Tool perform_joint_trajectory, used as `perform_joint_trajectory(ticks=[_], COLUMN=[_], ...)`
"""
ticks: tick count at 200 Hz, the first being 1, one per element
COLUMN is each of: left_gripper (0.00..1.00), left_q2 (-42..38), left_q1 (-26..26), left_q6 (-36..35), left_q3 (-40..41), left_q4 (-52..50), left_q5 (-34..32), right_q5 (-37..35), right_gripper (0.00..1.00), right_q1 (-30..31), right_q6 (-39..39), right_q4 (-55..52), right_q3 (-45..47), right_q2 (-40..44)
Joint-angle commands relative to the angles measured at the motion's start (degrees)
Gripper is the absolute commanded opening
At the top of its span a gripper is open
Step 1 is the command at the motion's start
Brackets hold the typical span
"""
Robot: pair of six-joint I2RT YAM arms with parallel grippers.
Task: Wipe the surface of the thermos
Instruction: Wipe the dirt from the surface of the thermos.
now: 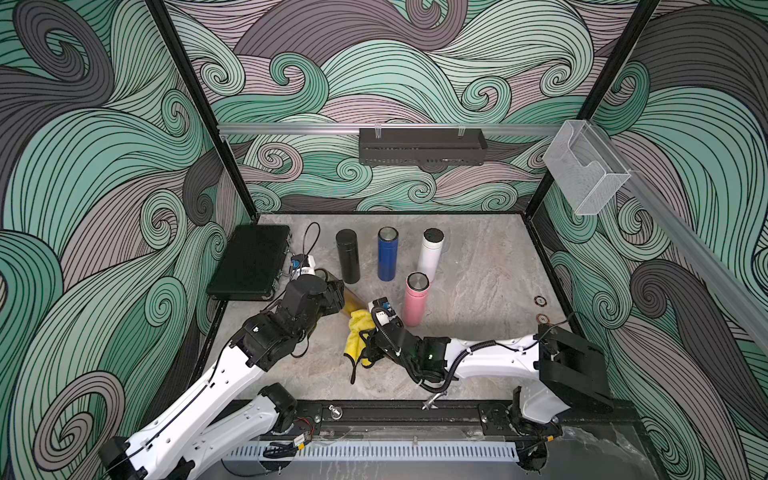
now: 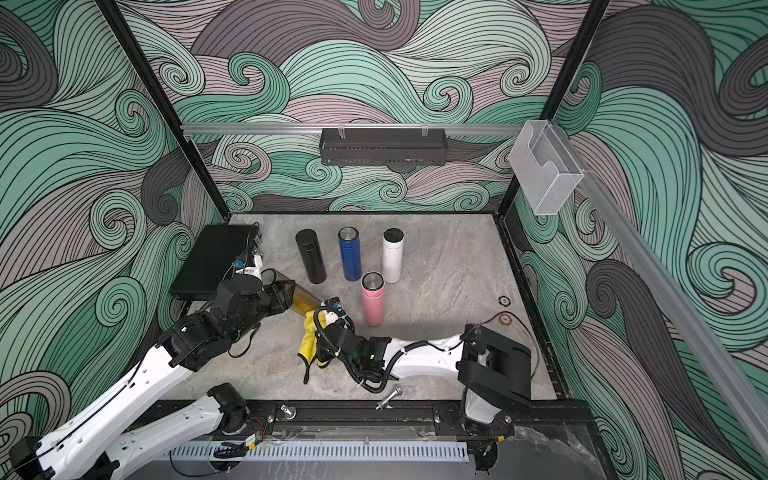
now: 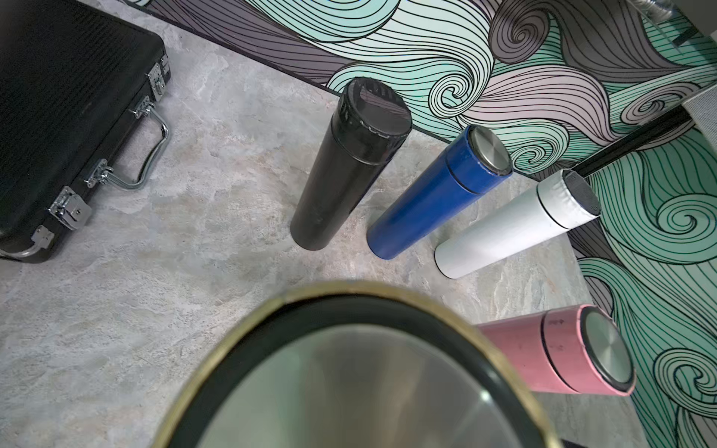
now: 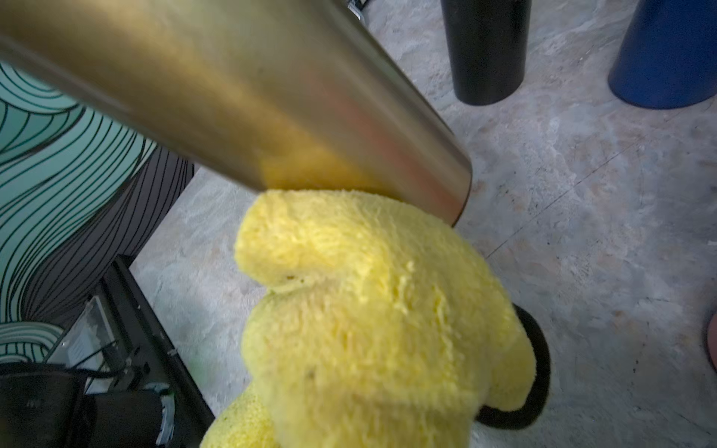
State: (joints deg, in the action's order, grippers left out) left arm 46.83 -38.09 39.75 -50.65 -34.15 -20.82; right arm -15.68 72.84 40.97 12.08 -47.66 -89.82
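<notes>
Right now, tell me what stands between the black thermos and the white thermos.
The blue thermos stands upright between the black thermos and the white thermos, touching neither; both top views show it.

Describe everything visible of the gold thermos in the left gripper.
The gold thermos is a smooth, brushed-metal cylinder with a soft sheen. Its lid, close in the left wrist view, shows a silvery disc inside a black ring and gold rim. The left gripper clamps its upper body, holding it tilted above the table, lid toward the black case, base lower. The yellow cloth presses against its underside near the base.
</notes>
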Motion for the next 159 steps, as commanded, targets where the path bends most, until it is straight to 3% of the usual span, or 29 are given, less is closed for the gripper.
perform_joint_trajectory(ticks=[1, 34, 58, 75, 108, 159], left_gripper=[0.00, 0.00, 0.00, 0.00, 0.00, 0.00], left_q2=[1.05, 4.27, 4.15, 3.60, 0.72, -5.20], left_q1=[-0.32, -0.41, -0.41, -0.41, -0.50, -0.75], left_q6=[-5.08, -8.53, -13.87, -18.21, -24.31, -30.20], left_q3=[0.55, 2.13, 5.06, 7.23, 13.01, 15.80], left_q4=[4.96, 8.60, 14.13, 17.72, 23.62, 24.04], left_q5=[-0.32, 2.40, 6.64, 10.62, 14.95, 17.97], right_q5=[6.94, 5.80, 3.84, 7.06, 16.14, 28.82], right_gripper=[0.00, 0.00, 0.00, 0.00, 0.00, 0.00], right_q1=[0.18, 0.08, -2.04, -7.57, -16.71, -21.25], right_q6=[-0.05, -4.47, -6.19, -5.96, -8.32, -12.58], right_q4=[-8.02, -19.37, -26.00, -30.37, -28.64, -36.39], right_q3=[-2.45, -4.97, -9.33, -13.22, -17.69, -33.63], right_q2=[8.92, 21.02, 24.51, 23.79, 20.19, 6.88])
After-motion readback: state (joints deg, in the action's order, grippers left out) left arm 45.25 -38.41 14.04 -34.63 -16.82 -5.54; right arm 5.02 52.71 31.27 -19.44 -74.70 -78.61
